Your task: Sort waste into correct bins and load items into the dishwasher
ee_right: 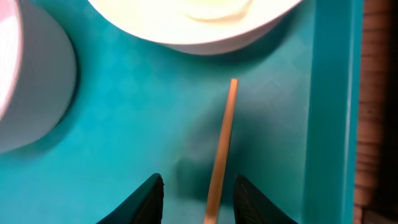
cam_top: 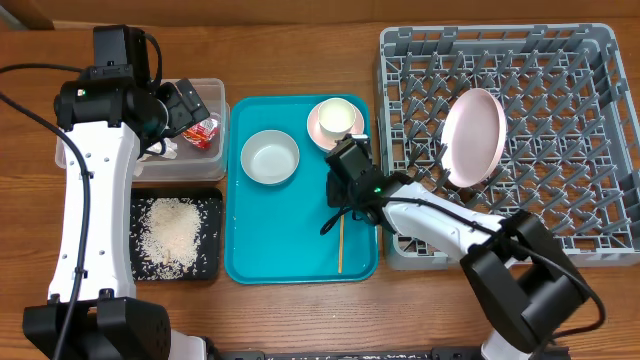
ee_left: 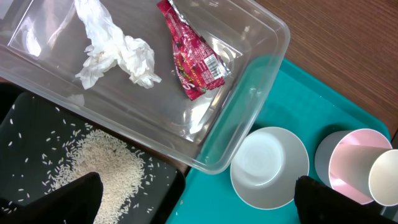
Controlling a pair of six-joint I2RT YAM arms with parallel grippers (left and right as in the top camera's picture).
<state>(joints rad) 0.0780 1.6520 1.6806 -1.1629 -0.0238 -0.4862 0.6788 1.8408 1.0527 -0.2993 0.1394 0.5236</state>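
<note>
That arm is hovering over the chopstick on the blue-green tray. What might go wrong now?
The chopstick lies flat and thin on the tray, off-centre between the open fingers of the right gripper, so it may roll or slip out. Later, it might drop through the open grid of the rack, or the arm could bump the plate leaning there.

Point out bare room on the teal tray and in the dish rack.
The tray is bare below the bowl, left of the chopstick. The rack has free pegs right of the pink plate. Crowded: the tray's far side, with bowl, cup on saucer, and right gripper.
</note>
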